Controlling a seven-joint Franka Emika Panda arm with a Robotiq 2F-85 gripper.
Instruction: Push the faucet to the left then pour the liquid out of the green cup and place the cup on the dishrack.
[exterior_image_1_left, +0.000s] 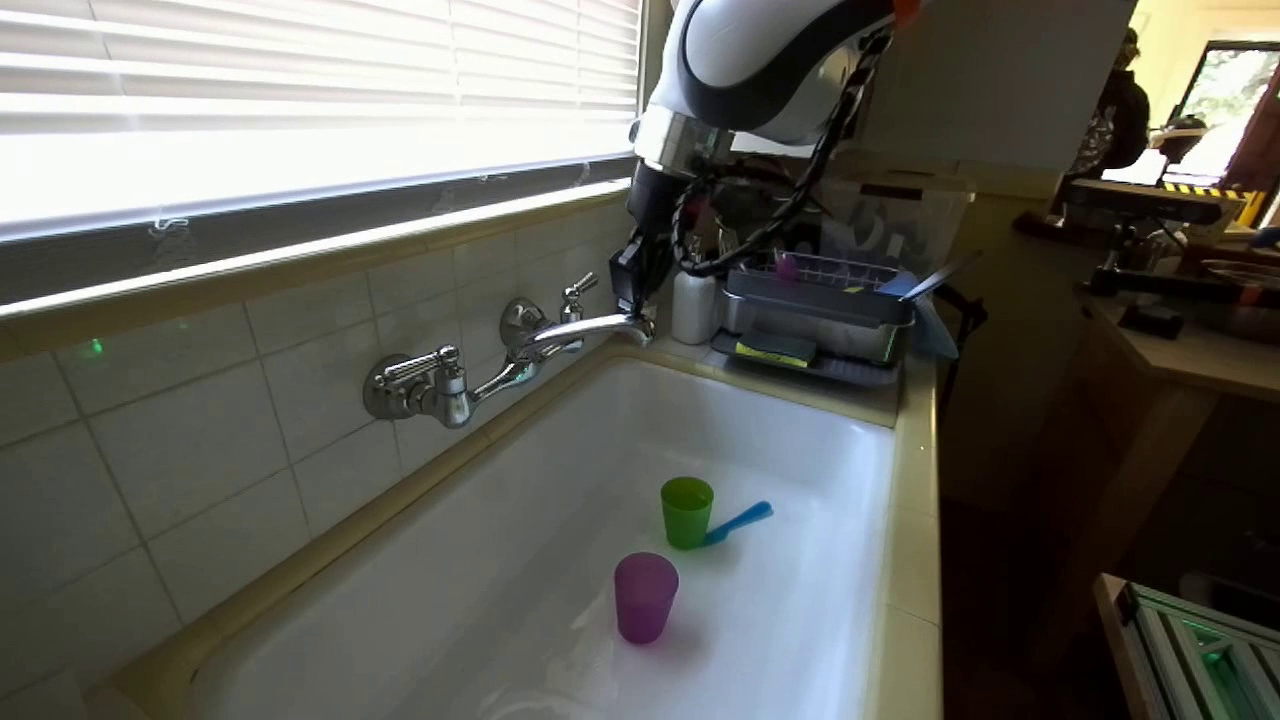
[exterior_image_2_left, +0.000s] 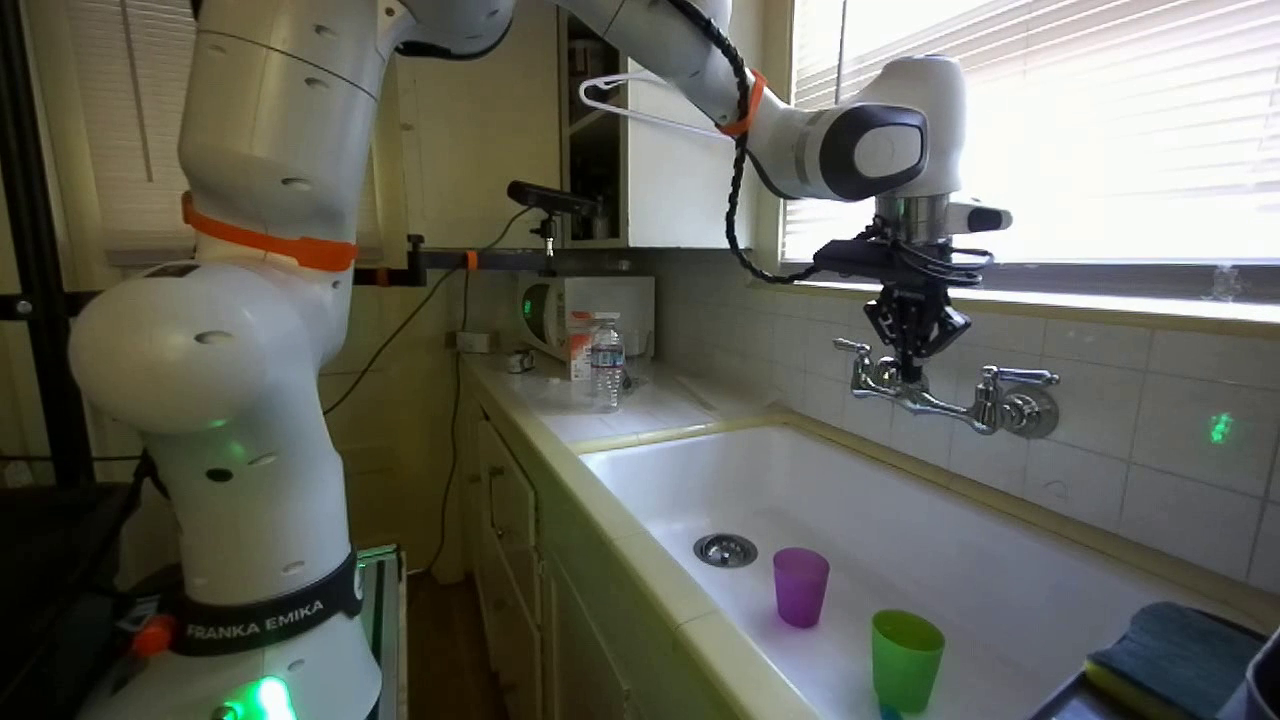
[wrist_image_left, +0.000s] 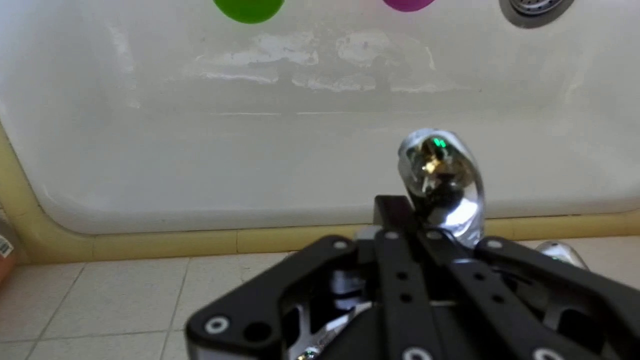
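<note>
The chrome faucet (exterior_image_1_left: 590, 326) is on the tiled wall, its spout over the sink's wall-side edge; it also shows in an exterior view (exterior_image_2_left: 940, 404) and the wrist view (wrist_image_left: 445, 187). My gripper (exterior_image_1_left: 630, 300) points down at the spout, fingers together, also in an exterior view (exterior_image_2_left: 910, 368). In the wrist view the fingertips (wrist_image_left: 395, 210) lie beside the spout, seemingly against it. The green cup (exterior_image_1_left: 687, 515) stands upright in the sink, also in an exterior view (exterior_image_2_left: 907, 660); I cannot tell its contents. The grey dishrack (exterior_image_1_left: 820, 305) stands beyond the sink's end.
A purple cup (exterior_image_1_left: 645, 598) stands near the green one, with a blue utensil (exterior_image_1_left: 742, 522) beside the green cup. The drain (exterior_image_2_left: 726, 550) is in the sink basin. A white bottle (exterior_image_1_left: 694, 305) and a sponge (exterior_image_1_left: 776, 349) stand by the rack. Window blinds hang above.
</note>
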